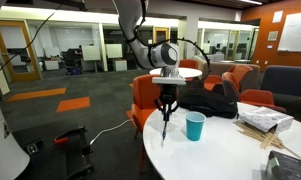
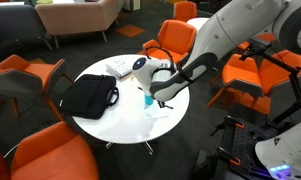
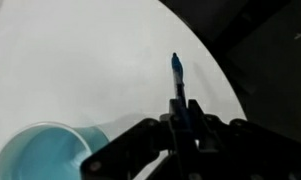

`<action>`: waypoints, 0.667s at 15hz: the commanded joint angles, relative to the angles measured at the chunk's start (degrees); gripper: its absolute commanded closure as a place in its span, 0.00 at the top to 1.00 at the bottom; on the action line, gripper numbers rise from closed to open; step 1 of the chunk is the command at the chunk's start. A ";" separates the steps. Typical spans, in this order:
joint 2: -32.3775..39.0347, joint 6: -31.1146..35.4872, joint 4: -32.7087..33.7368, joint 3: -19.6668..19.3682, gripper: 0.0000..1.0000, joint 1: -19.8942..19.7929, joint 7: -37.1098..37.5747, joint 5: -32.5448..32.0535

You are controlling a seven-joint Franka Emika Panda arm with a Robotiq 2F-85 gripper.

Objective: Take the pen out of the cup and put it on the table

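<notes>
Over the table's [image 1: 225, 155] near edge, furthest left, the gripper [image 1: 166, 104] hangs pointing down. Its jaws are closed on the top end of the pen [image 1: 165, 126], so the shaft hangs upright with its tip toward the white top. I'd say that grip suits a straight lift out of a narrow cup. In the wrist view the pen juts out from between the fingers [image 3: 202, 125] over bare table, clear of everything. I cannot tell whether the tip touches the surface.

Just to the right stands the cup [image 1: 195, 126], upright and apparently empty. Further right, well apart, lies a black bag [image 1: 212, 100], then some papers [image 1: 265, 120]. The pen looks to be out already. The bare patch beside the cup seems a sensible place to lay it, away from the clutter.
</notes>
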 commanded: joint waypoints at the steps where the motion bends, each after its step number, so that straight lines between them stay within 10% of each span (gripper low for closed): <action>1: -0.08 5.77 -4.26 -1.96 0.01 0.56 -3.98 -8.63; 10: 1.38 13.56 -11.44 -6.13 0.01 -1.47 -5.59 -28.42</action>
